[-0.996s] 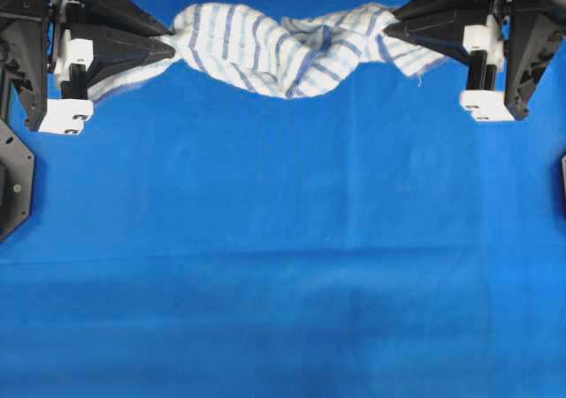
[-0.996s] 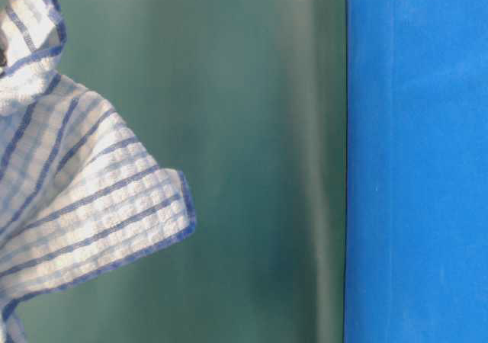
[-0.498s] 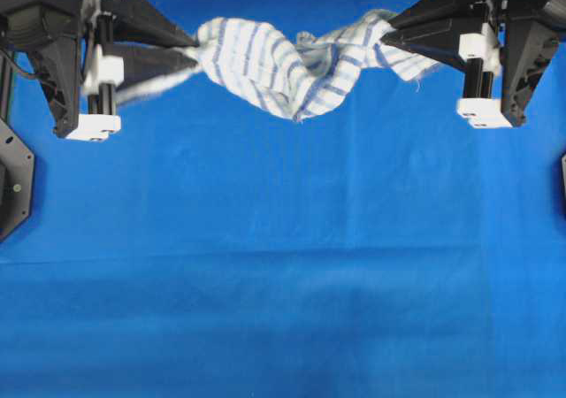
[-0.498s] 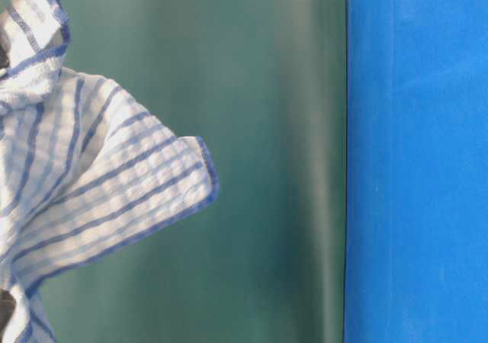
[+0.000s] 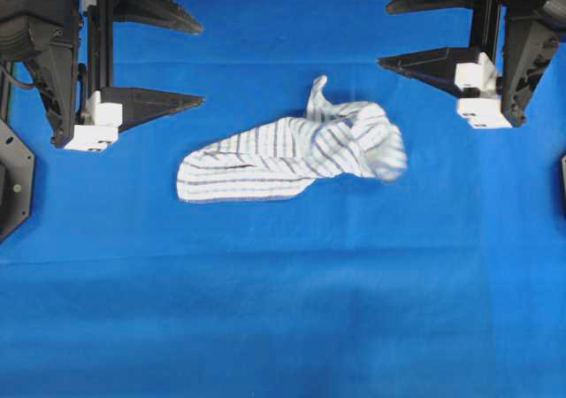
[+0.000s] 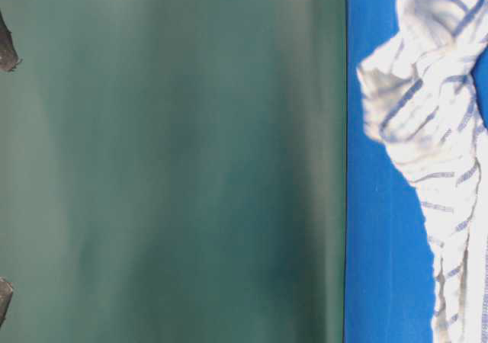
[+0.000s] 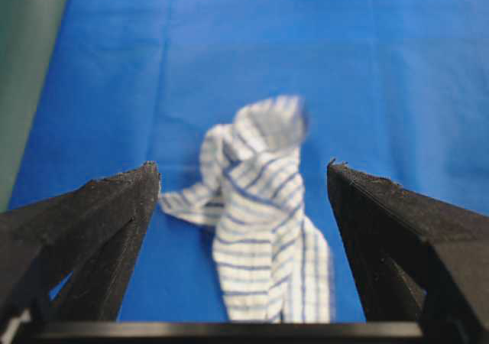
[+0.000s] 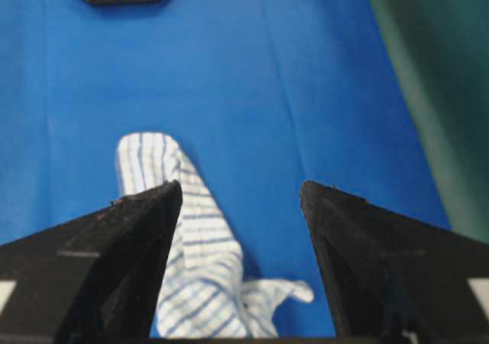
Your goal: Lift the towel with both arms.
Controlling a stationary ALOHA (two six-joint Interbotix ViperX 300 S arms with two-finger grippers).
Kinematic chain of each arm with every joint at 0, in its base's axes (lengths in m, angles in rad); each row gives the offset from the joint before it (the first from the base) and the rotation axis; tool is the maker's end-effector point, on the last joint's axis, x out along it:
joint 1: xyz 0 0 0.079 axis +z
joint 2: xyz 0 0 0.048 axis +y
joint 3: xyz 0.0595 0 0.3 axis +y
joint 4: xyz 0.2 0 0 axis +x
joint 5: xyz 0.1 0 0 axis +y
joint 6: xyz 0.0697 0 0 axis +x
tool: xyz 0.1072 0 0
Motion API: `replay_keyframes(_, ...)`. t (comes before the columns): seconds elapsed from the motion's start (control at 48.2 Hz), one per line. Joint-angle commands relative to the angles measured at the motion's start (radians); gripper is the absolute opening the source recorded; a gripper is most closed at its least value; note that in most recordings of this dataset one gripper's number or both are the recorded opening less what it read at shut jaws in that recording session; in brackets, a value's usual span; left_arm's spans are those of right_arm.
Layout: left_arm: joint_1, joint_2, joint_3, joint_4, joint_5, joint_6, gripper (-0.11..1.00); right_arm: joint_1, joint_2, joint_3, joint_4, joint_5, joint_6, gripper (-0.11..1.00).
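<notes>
Both claws, left claw [image 5: 196, 60] and right claw [image 5: 386, 35], are held open above the crumpled towel [image 5: 287, 155], stretched lengthwise between them on the worktop [image 5: 283, 309].

Left gripper [image 7: 243, 168] is framing the view with its two black fingers [image 7: 99, 229] spread wide and gripping nothing. Between them, a crumpled blue-striped white towel [image 7: 256, 222] is lying on the blue cloth [image 7: 397, 76], its upper fold blurred. A green surface [image 7: 27, 69] is showing at far left.
</notes>
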Motion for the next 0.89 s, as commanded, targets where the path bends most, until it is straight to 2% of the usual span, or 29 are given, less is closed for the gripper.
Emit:
replay_keyframes(0.0, -0.002, -0.002, -0.002, 0.000, -0.011, -0.002, 0.87, 0.005, -0.006, 0.006, 0.003, -0.002, 0.003, 0.66)
replay_keyframes(0.187, -0.018, 0.041, 0.092, -0.005, -0.060, -0.005, 0.87, 0.023, 0.002, 0.121, 0.006, -0.041, 0.020, 0.66)
replay_keyframes(0.457, -0.040, 0.169, 0.242, -0.005, -0.264, -0.006, 0.87, 0.028, 0.077, 0.296, 0.006, -0.199, 0.091, 0.66)
replay_keyframes(0.623, -0.040, 0.267, 0.291, -0.006, -0.345, -0.005, 0.87, 0.028, 0.173, 0.342, 0.006, -0.279, 0.106, 0.66)
replay_keyframes(0.872, -0.046, 0.431, 0.331, -0.006, -0.460, -0.005, 0.87, 0.028, 0.339, 0.347, 0.006, -0.359, 0.107, 0.66)
